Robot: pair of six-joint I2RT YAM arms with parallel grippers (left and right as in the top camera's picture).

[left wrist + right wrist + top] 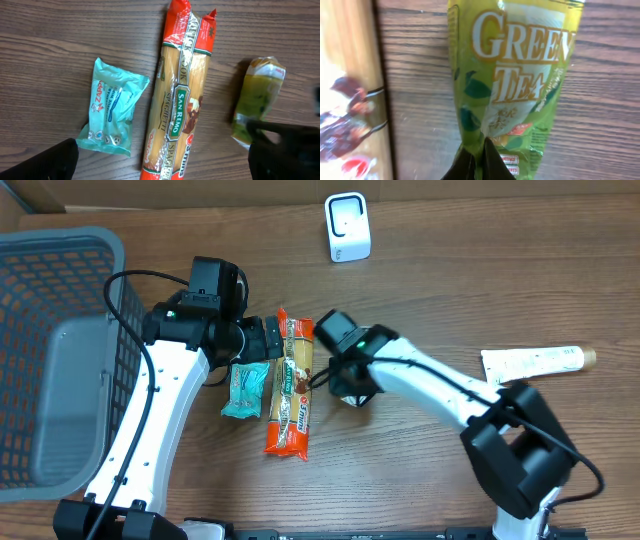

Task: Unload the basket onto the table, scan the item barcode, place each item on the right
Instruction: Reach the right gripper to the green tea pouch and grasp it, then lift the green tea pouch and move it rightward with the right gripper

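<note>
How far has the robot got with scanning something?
Done: the right gripper is shut on the end of the green tea packet. In hand: that grip. Left: carrying the packet to the white box, probably the scanner, and showing its barcode.

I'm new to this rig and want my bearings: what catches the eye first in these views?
A long orange spaghetti pack lies centre-scene with a teal wipes packet at its side. Just right of it, the right gripper has its jaws pinched shut on one end of a green tea packet. A big grey basket fills the left edge of the overhead view, and a white scanner stands at the far side.
</note>
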